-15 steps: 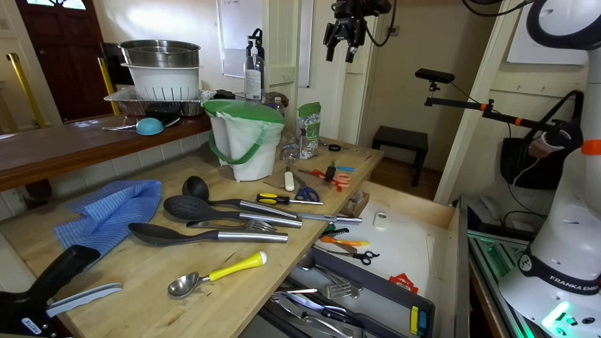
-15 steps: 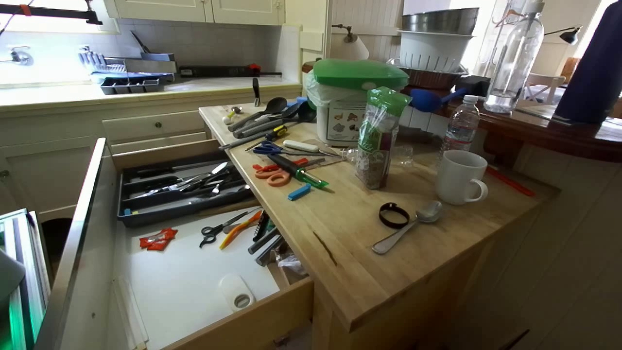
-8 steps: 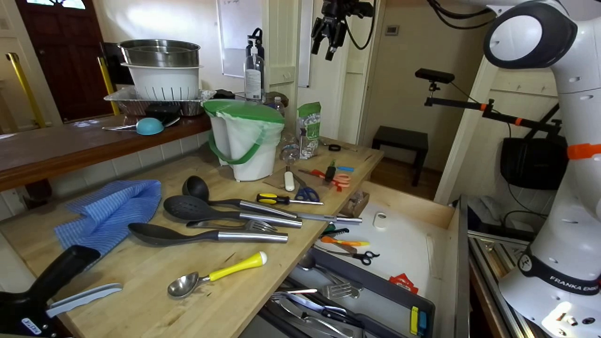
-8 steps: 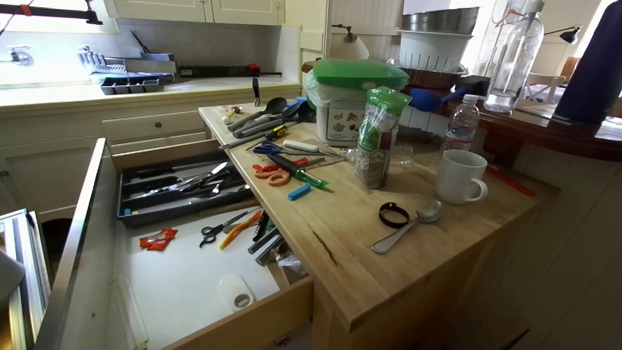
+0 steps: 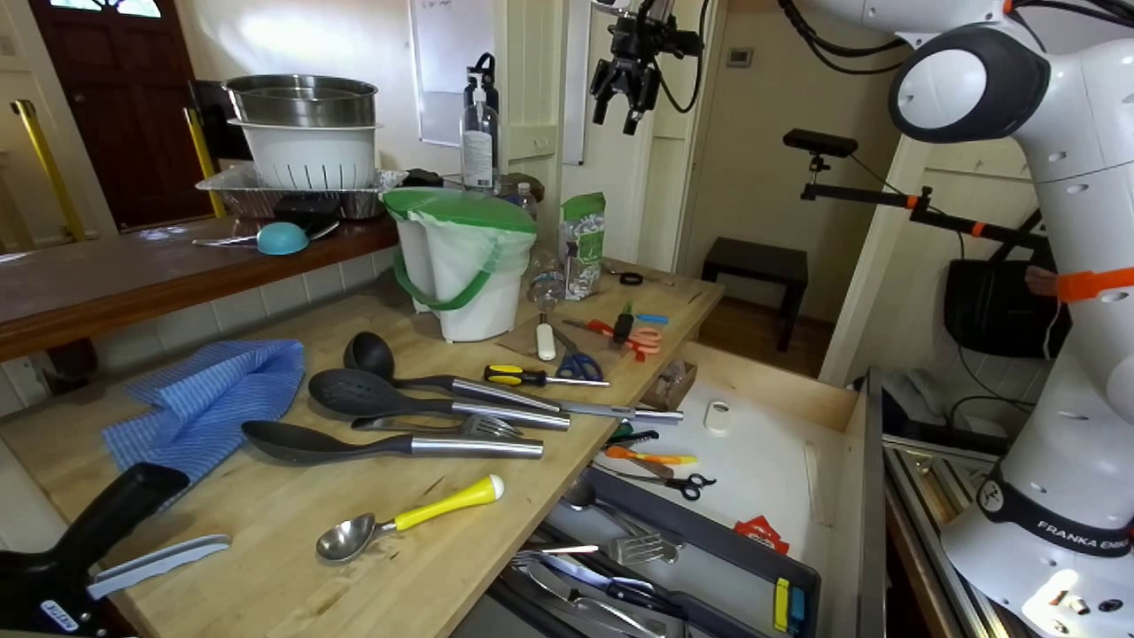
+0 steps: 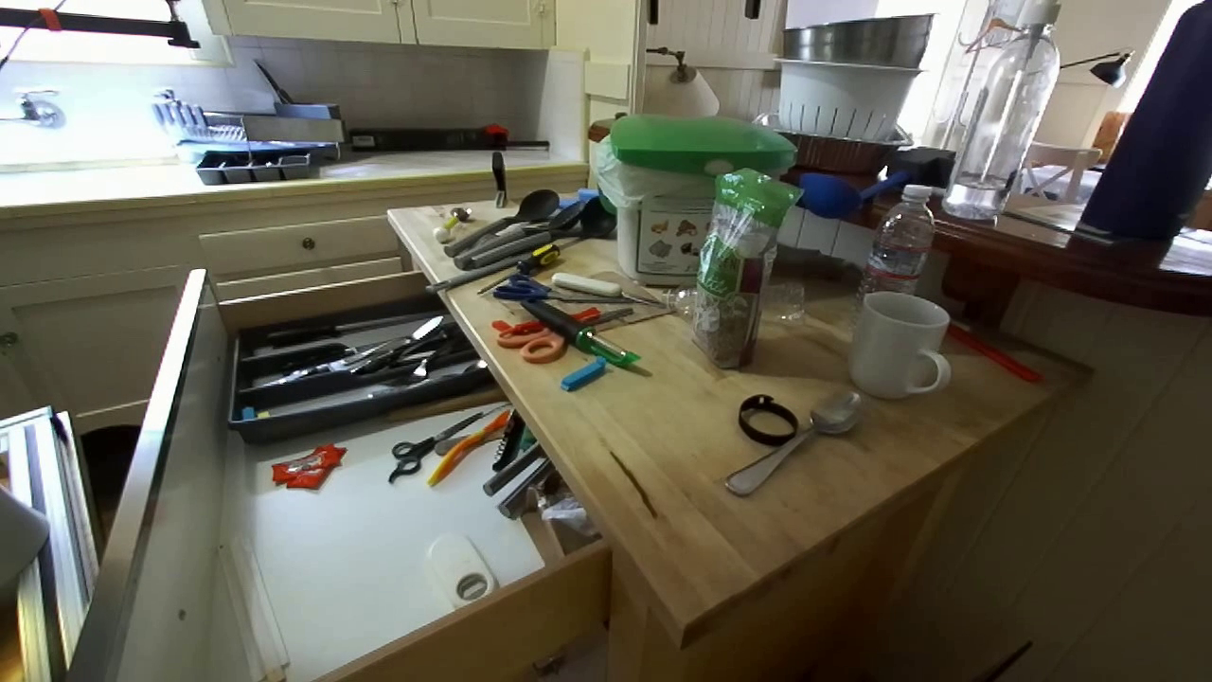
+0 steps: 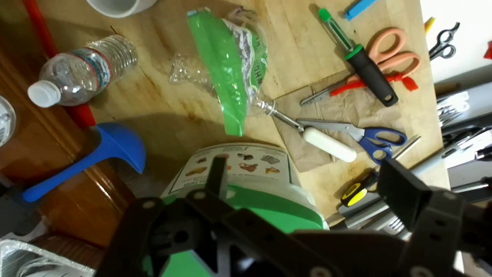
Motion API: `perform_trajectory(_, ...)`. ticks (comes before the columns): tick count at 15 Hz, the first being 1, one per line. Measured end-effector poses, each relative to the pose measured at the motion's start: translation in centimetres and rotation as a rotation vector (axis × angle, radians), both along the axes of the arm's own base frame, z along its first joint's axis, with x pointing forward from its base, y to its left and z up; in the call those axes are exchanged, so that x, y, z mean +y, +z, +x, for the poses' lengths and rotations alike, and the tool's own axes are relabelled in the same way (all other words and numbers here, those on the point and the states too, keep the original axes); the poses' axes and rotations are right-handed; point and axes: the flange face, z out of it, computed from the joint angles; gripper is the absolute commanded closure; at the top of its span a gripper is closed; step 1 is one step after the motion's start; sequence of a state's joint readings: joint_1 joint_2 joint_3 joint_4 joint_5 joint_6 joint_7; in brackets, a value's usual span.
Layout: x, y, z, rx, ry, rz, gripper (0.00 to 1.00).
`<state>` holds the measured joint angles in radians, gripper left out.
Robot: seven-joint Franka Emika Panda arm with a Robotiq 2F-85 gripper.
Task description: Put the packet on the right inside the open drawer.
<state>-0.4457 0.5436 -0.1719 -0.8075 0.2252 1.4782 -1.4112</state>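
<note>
Green-topped, glossy plastic packet point(image 6: 739, 270) stands upright on grained tabletop point(image 6: 663, 426) — jointed black claw point(image 5: 615, 123) higher, spread wide.

The green packet point(image 6: 743, 275) stands outside the open drawer point(image 6: 502, 625).

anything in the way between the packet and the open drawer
Yes, low things: the green-and-black tool, salmon-handled scissors and blue clip lie on the tabletop between the packet and the open drawer. None stands as tall as the packet, so lifting it over them looks workable.
</note>
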Motion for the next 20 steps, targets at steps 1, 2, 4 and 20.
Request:
perform_trajectory(1, -1.3, -1.0, -0.1, 0.008, 0.002, 0.0, 0.0)
perform_trajectory(2, -2.5, -2.0, -0.1, 0.017, -0.004, 0.001, 0.0)
perform_trajectory(4, -4.3, -4.1, 0.2, 0.04, -0.022, -0.004, 0.0)
perform_trajectory(20, -5.2, -12.6, 5.3, 0.066, -0.041, -0.048, 0.0)
